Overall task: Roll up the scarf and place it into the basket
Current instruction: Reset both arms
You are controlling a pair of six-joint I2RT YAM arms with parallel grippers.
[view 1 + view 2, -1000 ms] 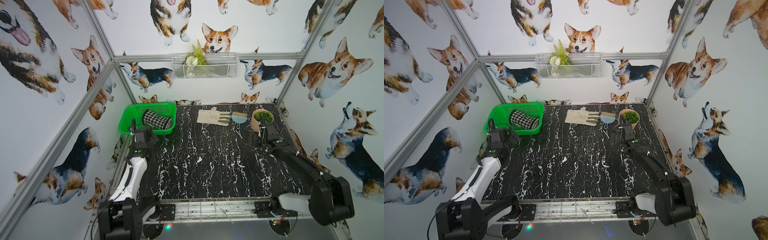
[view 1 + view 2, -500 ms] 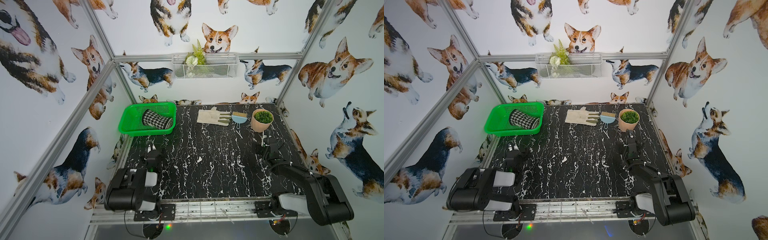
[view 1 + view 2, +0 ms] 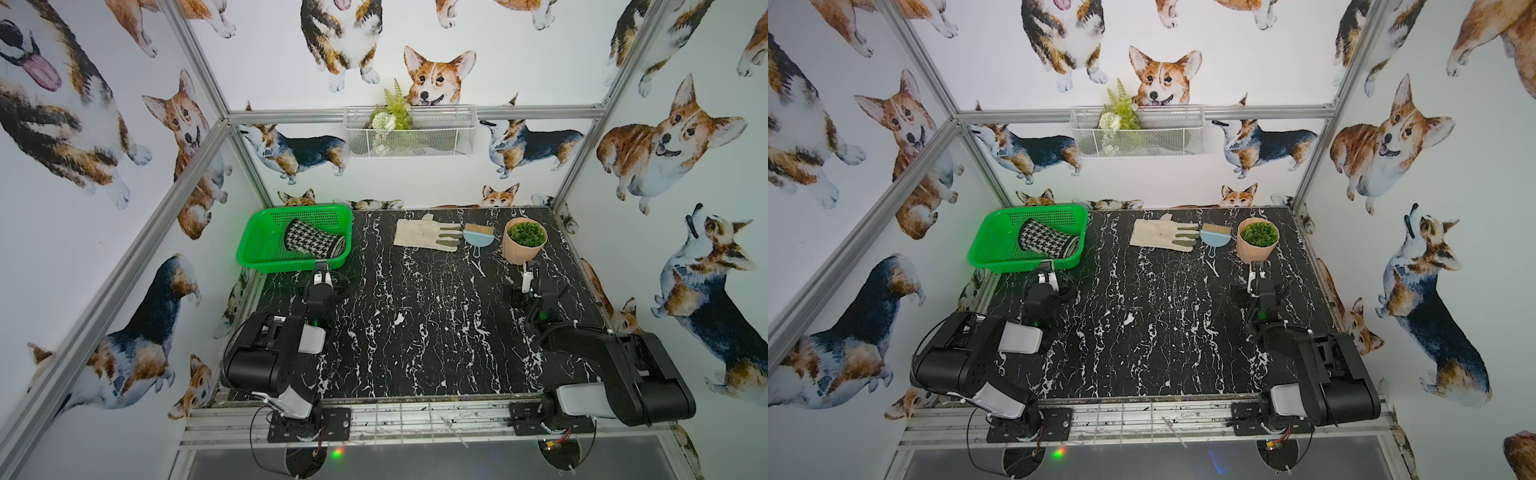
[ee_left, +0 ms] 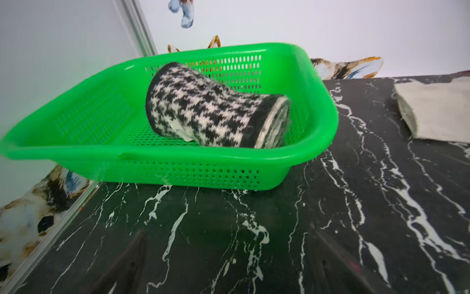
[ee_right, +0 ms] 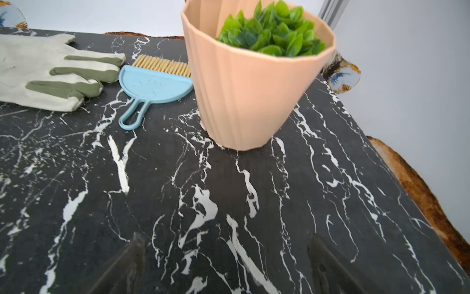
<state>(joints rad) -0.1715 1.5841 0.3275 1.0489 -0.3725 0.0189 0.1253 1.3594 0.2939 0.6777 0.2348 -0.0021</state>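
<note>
The scarf (image 3: 316,241) (image 3: 1049,243) (image 4: 211,112) lies rolled up, houndstooth face out, inside the green basket (image 3: 259,245) (image 3: 988,249) (image 4: 89,122) at the back left of the black marble table. My left gripper (image 3: 321,271) (image 3: 1047,268) (image 4: 229,254) hangs open just in front of the basket's near wall, touching nothing. My right gripper (image 3: 528,274) (image 3: 1255,272) (image 5: 226,257) is open too, low over the table just in front of the peach plant pot (image 3: 523,241) (image 5: 251,94). Both arms are folded back toward the front rail.
An off-white work glove (image 3: 426,235) (image 5: 45,73) and a small blue dustpan with brush (image 3: 477,239) (image 5: 152,89) lie at the back middle. A white wire basket with a plant (image 3: 409,131) hangs on the rear wall. Aluminium frame posts stand at the corners.
Both arms have drawn back from the far side and folded down toward the front rail. The scarf roll stays in the basket. Both grippers remain open.
</note>
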